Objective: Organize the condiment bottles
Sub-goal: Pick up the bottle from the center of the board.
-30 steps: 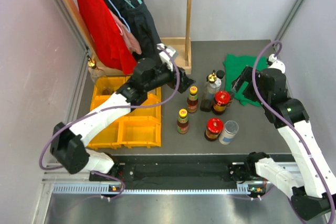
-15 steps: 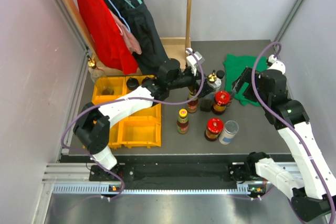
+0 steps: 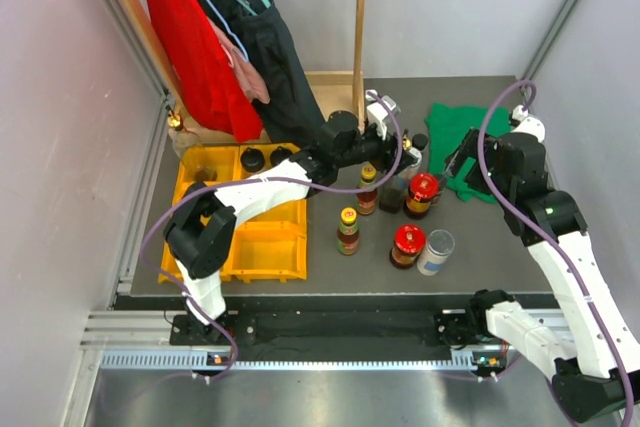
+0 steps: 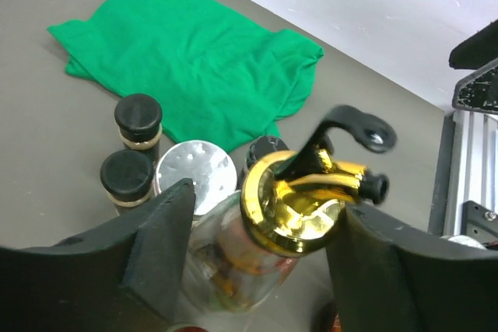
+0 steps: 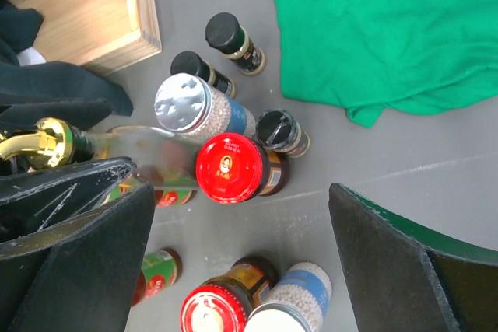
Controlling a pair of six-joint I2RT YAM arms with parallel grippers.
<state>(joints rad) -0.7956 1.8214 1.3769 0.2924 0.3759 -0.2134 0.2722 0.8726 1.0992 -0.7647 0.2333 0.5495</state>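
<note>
A tall clear gold-topped bottle (image 4: 299,207) stands between the fingers of my left gripper (image 4: 266,204), which is closing on it just below the gold pourer. Seen from above, that gripper (image 3: 400,152) reaches over the cluster of condiment bottles mid-table. Around it stand two yellow-capped dark bottles (image 3: 368,175) (image 3: 348,217), two red-lidded jars (image 3: 423,187) (image 3: 408,239) and a silver-lidded canister (image 3: 437,247). Two black-capped jars (image 4: 138,114) and a perforated silver lid (image 4: 194,172) lie just beyond. My right gripper (image 5: 240,188) hovers open above a red-lidded jar (image 5: 229,169), holding nothing.
A yellow compartment tray (image 3: 255,242) sits at the left with black-capped jars (image 3: 252,159) in its far cells. A green cloth (image 3: 465,137) lies at the back right. A wooden rack base (image 3: 335,97) with hanging clothes (image 3: 200,47) stands at the back.
My left arm swung right from over the yellow tray to the bottle cluster, and its jaws are coming in from wide open onto the gold-topped bottle. The right arm has not moved.
</note>
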